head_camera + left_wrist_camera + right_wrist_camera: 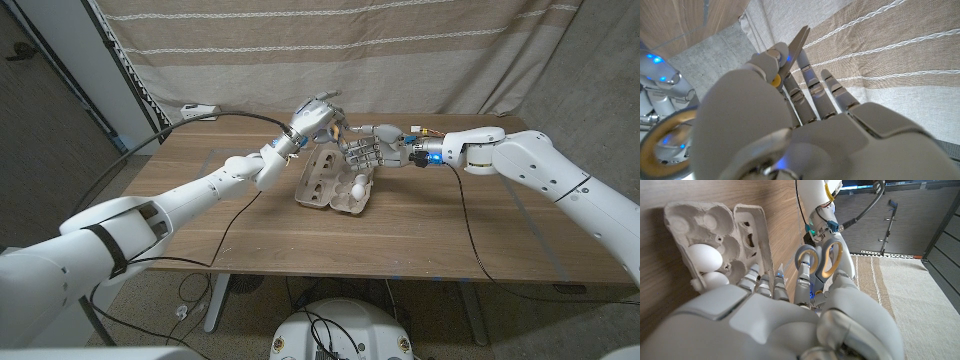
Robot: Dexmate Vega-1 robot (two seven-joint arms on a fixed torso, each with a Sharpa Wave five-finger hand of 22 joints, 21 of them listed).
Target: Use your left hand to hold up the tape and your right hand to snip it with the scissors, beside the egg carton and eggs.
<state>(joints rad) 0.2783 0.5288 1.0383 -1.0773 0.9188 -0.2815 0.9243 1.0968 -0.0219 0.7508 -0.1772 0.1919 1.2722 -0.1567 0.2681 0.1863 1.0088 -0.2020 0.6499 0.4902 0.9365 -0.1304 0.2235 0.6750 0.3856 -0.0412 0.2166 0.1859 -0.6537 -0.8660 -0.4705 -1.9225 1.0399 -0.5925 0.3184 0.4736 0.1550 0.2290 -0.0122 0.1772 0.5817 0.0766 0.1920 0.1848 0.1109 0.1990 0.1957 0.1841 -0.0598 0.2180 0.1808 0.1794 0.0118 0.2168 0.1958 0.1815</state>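
Head view: both hands meet above the carton [335, 185] at the table's far side.
Left hand [312, 118]: fingers grip the scissors [819, 262]; blades point away from the wrist.
Right hand [370, 150]: fingers reach toward the handles; grip cannot tell.
Eggs [704, 258]: in the open carton.

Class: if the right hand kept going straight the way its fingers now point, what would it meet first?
Most likely the scissors, whose handle loops stand right at the right hand's fingertips, with the left hand holding them just beyond. Depth is hard to judge.
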